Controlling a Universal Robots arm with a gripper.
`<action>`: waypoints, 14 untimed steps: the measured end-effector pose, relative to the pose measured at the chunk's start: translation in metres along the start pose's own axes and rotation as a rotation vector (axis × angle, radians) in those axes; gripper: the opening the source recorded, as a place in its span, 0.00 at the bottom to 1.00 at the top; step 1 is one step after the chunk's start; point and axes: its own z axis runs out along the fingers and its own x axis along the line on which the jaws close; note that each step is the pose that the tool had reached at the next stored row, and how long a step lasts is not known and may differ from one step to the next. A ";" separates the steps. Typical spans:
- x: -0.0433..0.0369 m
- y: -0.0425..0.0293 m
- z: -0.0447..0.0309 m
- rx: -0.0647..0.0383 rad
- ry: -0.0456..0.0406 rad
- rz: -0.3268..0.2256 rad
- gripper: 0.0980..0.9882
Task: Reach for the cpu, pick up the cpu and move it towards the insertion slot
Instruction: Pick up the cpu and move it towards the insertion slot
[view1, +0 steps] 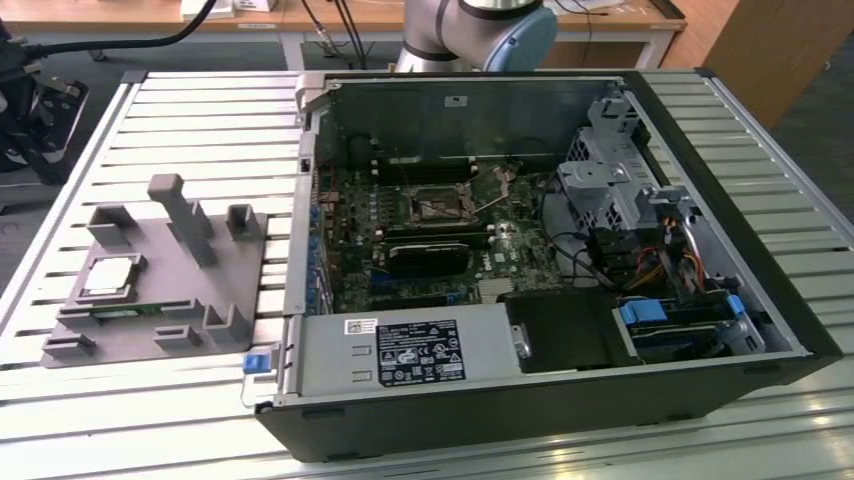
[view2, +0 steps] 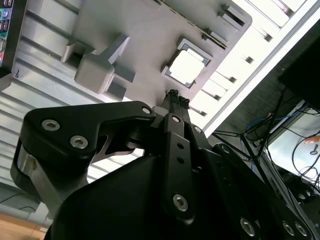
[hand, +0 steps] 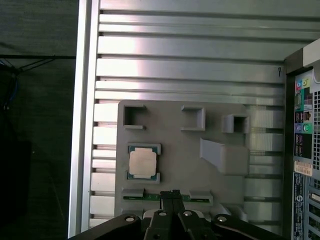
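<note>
The cpu (view1: 111, 275) is a small silvery square chip lying flat in a recess of the grey plastic fixture (view1: 180, 300) on the exterior view's left. Both wrist views look down on the cpu (view2: 186, 67) (hand: 142, 162). My gripper (hand: 170, 195) hangs above the fixture, its black fingers pressed together and holding nothing. In the second wrist view the gripper (view2: 175, 96) has its tips just short of the chip. The insertion slot (view1: 438, 207) is a dark square socket with a metal frame on the green board inside the open computer case.
The open black computer case (view1: 694, 330) lies on the slatted metal table (view1: 200, 120), with a power supply (view1: 400, 355), drive cages and cables inside. An upright grey post (view1: 187, 215) rises from the fixture near the chip. The arm's base (view1: 481, 30) stands behind the case.
</note>
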 end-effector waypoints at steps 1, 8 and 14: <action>0.0001 0.0000 0.0003 0.000 0.0001 0.000 0.01; 0.0018 0.0000 0.0021 0.000 0.0009 0.000 0.01; 0.0071 0.0000 0.0051 0.000 0.0013 0.000 0.01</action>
